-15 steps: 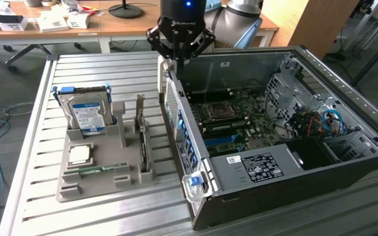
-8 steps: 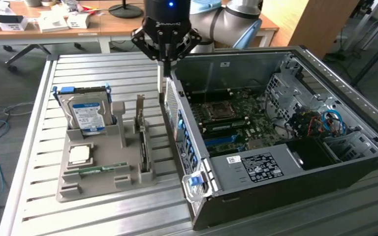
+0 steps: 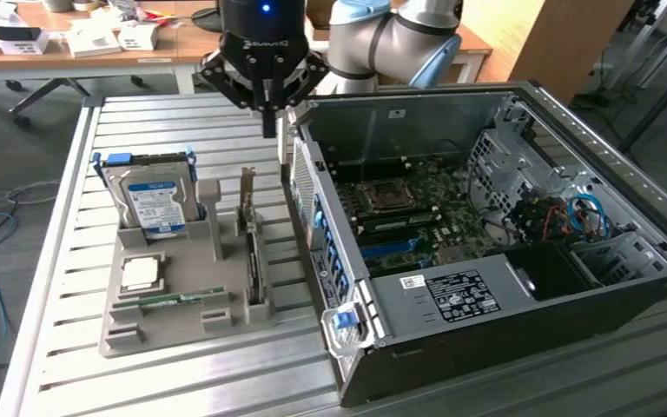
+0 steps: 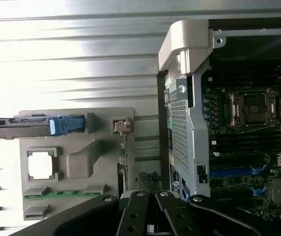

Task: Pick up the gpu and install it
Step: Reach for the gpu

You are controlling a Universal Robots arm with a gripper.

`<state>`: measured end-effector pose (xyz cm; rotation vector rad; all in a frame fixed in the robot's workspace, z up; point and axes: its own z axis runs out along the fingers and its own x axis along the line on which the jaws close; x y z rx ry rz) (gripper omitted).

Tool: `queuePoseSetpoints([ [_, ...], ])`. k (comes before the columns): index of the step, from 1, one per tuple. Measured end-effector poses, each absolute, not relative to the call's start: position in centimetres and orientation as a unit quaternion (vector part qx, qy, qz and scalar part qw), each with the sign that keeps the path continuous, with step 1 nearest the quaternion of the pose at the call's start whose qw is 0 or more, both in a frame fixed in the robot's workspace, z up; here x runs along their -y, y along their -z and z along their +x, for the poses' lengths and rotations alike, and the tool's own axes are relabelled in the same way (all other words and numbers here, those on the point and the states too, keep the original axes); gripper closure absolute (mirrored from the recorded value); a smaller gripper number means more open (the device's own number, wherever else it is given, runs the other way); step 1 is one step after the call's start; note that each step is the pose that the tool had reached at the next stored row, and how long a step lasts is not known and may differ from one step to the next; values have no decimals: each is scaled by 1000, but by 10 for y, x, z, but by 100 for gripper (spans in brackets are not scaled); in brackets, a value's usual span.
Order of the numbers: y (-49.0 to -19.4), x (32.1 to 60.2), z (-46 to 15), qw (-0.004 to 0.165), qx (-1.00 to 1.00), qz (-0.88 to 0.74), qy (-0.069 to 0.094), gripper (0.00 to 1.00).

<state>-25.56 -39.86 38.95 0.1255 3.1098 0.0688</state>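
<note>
The gpu (image 3: 249, 233) stands on edge in a slot of the grey holder (image 3: 183, 326), thin and brownish, with its silver bracket end towards the back of the table. From above, the gpu (image 4: 123, 157) is a narrow strip along the holder's edge (image 4: 76, 164). My gripper (image 3: 268, 122) hangs above the table behind the holder, between it and the open computer case (image 3: 450, 304). Its fingers are shut together with nothing between them. In the wrist view the gripper (image 4: 149, 199) sits a little to the case side of the gpu, apart from it.
The holder also carries a silver hard drive with a blue label (image 3: 155, 201), a processor chip (image 3: 141, 274) and a green memory stick (image 3: 171, 300). The motherboard (image 3: 409, 208) lies exposed inside the case. A cluttered desk (image 3: 90, 39) stands behind the slatted metal table (image 3: 56, 261).
</note>
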Motion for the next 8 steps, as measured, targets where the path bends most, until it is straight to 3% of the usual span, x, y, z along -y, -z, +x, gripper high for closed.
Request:
queuePoseSetpoints([
  [8,-389,399,-278,14,-999,41,-22,89],
])
